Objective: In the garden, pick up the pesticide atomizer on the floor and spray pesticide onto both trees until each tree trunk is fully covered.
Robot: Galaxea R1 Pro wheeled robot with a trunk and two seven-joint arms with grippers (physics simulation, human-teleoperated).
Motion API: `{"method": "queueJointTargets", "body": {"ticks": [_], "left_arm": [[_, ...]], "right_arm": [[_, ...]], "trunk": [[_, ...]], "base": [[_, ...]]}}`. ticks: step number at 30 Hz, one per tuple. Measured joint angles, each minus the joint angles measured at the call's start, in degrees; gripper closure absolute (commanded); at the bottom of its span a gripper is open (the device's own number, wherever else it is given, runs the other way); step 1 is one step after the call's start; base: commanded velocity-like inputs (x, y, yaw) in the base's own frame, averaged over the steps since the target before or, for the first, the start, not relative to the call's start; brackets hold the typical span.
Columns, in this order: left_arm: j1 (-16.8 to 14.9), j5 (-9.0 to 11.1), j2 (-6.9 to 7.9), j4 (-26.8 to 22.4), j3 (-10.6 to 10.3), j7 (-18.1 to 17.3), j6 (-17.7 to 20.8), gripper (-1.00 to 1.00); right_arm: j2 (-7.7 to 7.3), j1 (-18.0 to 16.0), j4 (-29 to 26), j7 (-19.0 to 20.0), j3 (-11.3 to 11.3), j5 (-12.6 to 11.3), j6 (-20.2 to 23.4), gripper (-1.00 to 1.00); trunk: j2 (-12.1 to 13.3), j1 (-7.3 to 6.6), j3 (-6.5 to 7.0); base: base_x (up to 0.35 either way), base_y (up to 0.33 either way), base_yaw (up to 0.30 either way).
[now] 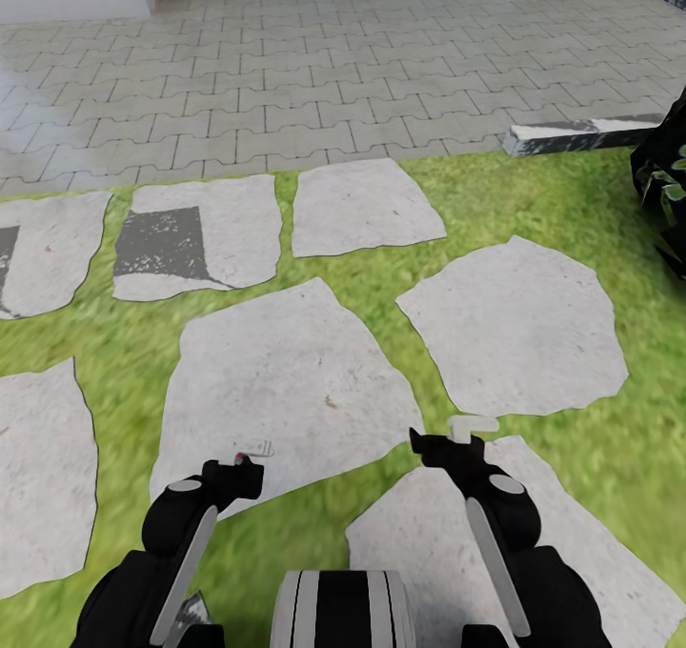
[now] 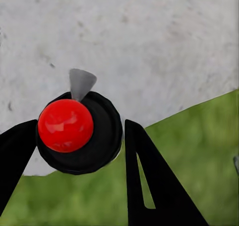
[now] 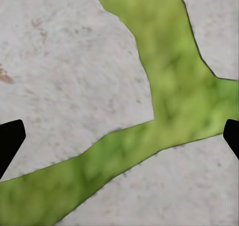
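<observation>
Left end effector (image 2: 74,151) grips the round black atomizer (image 2: 94,136) (glossy red cap); right end effector (image 3: 119,136) gapes.

Pale grey stepping stones (image 1: 276,391) with tiny brown flecks, set in bright green, blotchy grass (image 1: 610,200). Grey zigzag paving (image 1: 362,67) across the top of the frame. Dark grey patch (image 1: 162,243) on one stone, upper left. Round black atomizer (image 2: 82,133) with a shiny red ball and a grey tip. Black fingers (image 2: 154,186) beside it.
</observation>
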Motion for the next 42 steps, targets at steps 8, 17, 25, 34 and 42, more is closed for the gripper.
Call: {"method": "queueJointTargets", "body": {"ticks": [8,17,25,34,42], "left_arm": [[0.3,0.0,0.46,0.0,-0.3,0.0,-1.9,1.0],[0.3,-0.2,0.48,0.0,-0.1,0.5,-2.2,1.0],[0.3,-0.4,0.43,0.0,-0.1,0.6,-3.0,1.0],[0.3,-0.3,-0.35,0.0,-0.8,0.8,-3.6,1.0],[0.1,-0.4,-1.61,0.0,-4.7,2.5,-4.0,1.0]], "right_arm": [[-0.17,0.1,-0.1,0.0,0.3,-0.1,-0.1,-1.0],[-0.17,0.2,0.0,1.3,0.3,0.0,-0.1,-1.0],[-0.17,0.2,0.1,1.5,0.2,0.0,0.0,-1.0],[-0.21,0.4,0.0,1.5,0.0,0.1,0.0,-1.0],[-0.17,0.5,0.0,1.5,0.0,0.1,0.0,-1.0]], "trunk": [[0.0,0.0,0.0],[0.0,0.0,0.25],[0.0,0.0,0.94],[0.0,0.0,1.77],[0.0,0.0,2.52]], "base": [[0.0,0.0,0.0],[0.0,0.0,0.0],[0.0,0.0,0.0],[0.0,0.0,0.0],[0.0,0.0,0.0]]}}
